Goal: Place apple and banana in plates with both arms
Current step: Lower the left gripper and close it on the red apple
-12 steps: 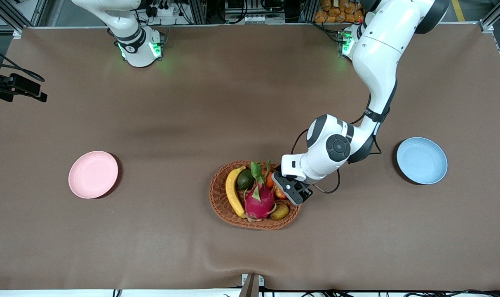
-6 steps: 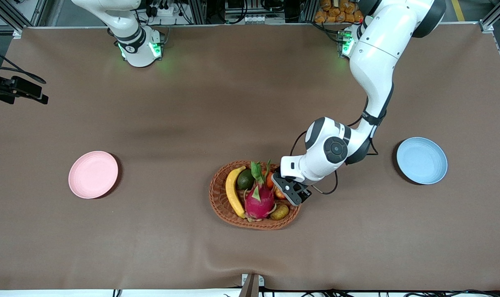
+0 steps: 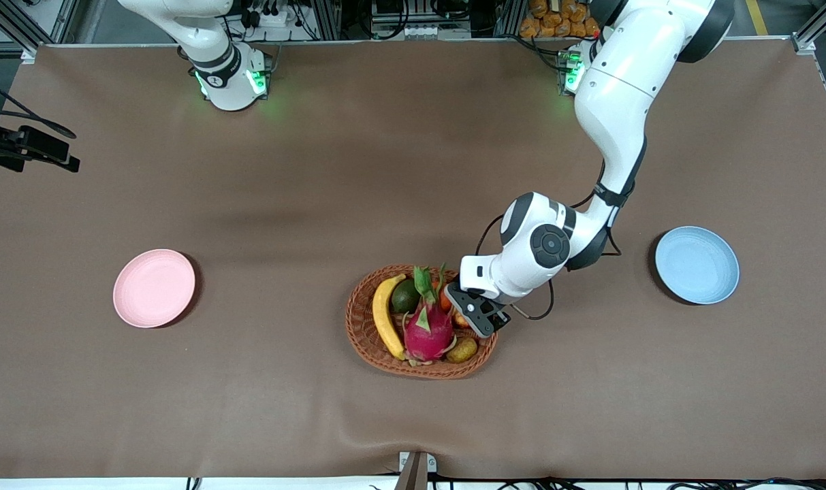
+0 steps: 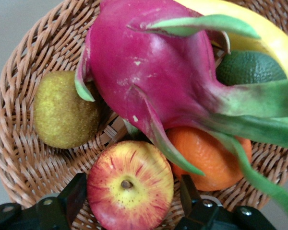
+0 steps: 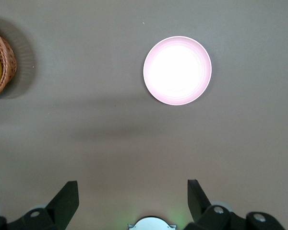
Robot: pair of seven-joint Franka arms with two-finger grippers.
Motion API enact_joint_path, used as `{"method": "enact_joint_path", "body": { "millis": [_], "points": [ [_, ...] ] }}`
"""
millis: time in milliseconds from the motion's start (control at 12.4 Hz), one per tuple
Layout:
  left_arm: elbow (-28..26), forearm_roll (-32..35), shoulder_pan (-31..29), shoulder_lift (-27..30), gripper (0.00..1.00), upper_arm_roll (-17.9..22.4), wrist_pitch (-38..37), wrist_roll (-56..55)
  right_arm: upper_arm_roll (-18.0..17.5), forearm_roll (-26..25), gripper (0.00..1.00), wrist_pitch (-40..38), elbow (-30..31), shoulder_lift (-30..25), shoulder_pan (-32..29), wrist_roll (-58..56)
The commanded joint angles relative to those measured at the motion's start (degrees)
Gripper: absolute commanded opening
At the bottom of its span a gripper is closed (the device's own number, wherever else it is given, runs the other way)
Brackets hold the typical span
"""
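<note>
Straddling the apple (image 4: 130, 189) in the basket (image 4: 19, 158), left hand (image 4: 132, 199) spread wide

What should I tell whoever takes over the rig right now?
Left pincer: open, down in the wicker basket, fingers either side of the apple, not yet closed on it.
Right pincer: open, waiting high above the table with the pink plate in its view.
Banana: in the basket, untouched.
Pink plate and blue plate: both empty.
Done: nothing placed.
Left: grasp the apple, plate it; pick and plate the banana.
</note>
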State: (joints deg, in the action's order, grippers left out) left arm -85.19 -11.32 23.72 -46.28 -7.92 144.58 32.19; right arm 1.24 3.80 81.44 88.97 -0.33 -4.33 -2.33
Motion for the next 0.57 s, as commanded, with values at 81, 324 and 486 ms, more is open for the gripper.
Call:
{"method": "enact_joint_path", "body": {
  "millis": [81, 324, 486],
  "points": [
    [0.73, -0.63, 0.36, -1.62, 0.42, 0.27, 2.11, 2.88, -0.71, 1.12, 1.00, 0.21, -0.20, 0.07, -1.21, 0.04],
    [0.82, -0.63, -0.51, 0.14, 0.28, 0.27, 2.02, 2.97, -0.71, 1.12, 1.00, 0.12, -0.20, 0.07, -1.30, 0.04],
    [0.12, -0.63, -0.96, 2.24, 0.35, 0.27, 0.88, 2.97, -0.71, 1.12, 1.00, 0.12, -0.20, 0.07, -1.21, 0.04]
  ]
}}
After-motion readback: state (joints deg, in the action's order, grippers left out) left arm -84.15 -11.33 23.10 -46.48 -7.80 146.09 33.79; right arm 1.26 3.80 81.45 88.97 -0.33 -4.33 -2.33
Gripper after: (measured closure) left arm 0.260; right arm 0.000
